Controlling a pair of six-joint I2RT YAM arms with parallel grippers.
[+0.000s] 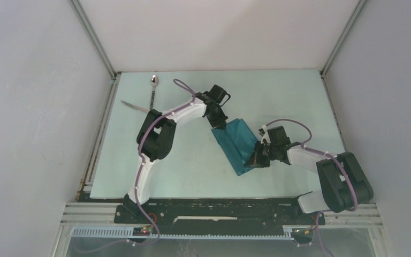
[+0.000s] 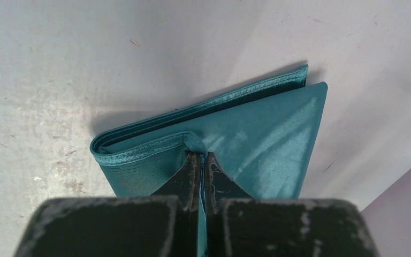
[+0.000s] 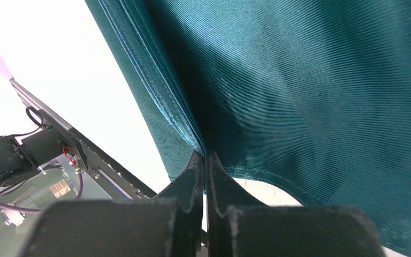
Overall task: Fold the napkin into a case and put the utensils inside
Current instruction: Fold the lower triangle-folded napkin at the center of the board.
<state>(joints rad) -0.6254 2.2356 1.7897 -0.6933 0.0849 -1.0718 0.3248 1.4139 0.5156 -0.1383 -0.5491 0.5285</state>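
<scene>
Top external view: the left arm [image 1: 158, 136] rises from its base at 7 o'clock, folds at a raised elbow, then sends its forearm toward 2 o'clock, with the wrist tipped down onto the far end of the napkin [image 1: 238, 140]. The right arm [image 1: 342, 179] stands at 4 o'clock with its elbow bent high, its forearm reaching toward 10 o'clock and down to the napkin's near end.

There are two arms, one napkin, one spoon [image 1: 153, 88] and one knife [image 1: 135, 106].

The napkin lies near the middle of the surface [image 1: 278, 96], folded into a strip. Its long axis runs roughly from 11 to 5 o'clock, between the two end effectors.

The spoon sits by the far left corner, at about 10 o'clock from the napkin. Its bowl points to 12 o'clock and its handle to 6. The knife lies just nearer than the spoon and runs from 10 to 4 o'clock, its nearer end hidden under the left arm. Whether the two touch, I cannot tell.

In the left wrist view, the left end effector [image 2: 202, 156] is closed tight on a hemmed corner of the top layer, with further layers stacked flat beneath.

In the right wrist view, the right end effector [image 3: 204, 155] is likewise pinched on a hemmed edge of the cloth, which fills most of that view.
</scene>
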